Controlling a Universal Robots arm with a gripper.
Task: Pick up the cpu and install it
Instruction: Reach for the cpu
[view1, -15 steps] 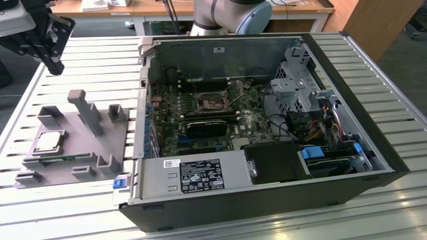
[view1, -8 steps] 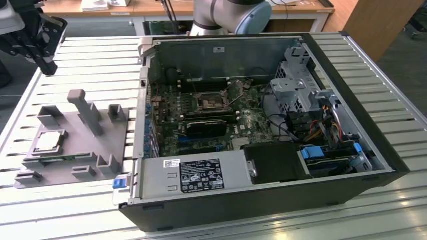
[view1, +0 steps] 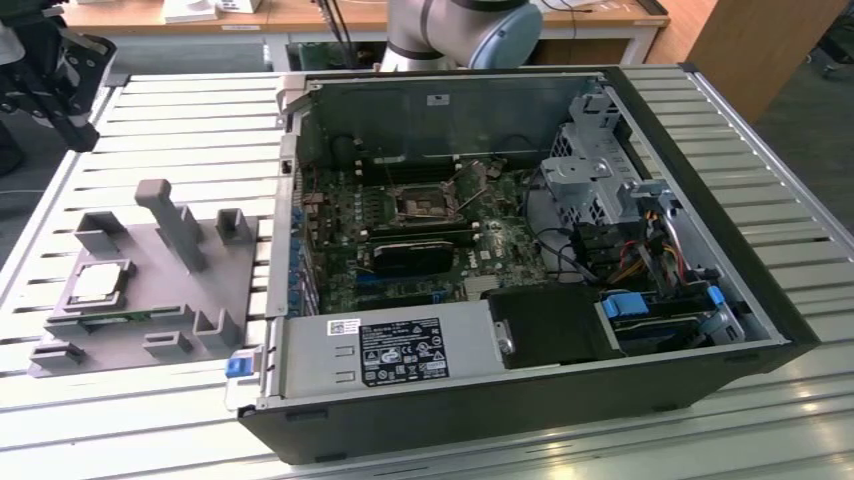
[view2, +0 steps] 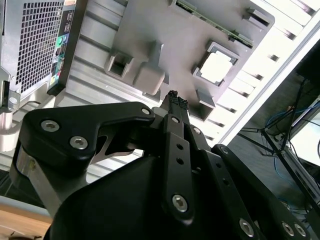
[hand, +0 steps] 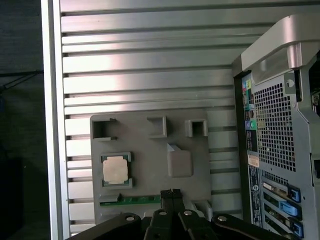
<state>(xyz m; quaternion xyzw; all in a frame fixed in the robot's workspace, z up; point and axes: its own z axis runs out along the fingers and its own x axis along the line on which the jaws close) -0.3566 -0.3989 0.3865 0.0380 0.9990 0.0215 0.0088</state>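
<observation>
Toward the exterior view's left, we found the cpu (view1: 100, 283) lying flat in a square recess of the grey fixture tray (view1: 154, 297), beside the open computer case (view1: 534, 250) and untouched. In both wrist views the gripper (view2: 175, 96) (hand: 170, 192) hovered above that tray with its fingertips pressed together on nothing, the cpu well apart from them. Its black body hid the tray's nearer edge and part of a green strip (hand: 132, 200), and the socket (view1: 427, 205) inside the case was too small for us to judge.
</observation>
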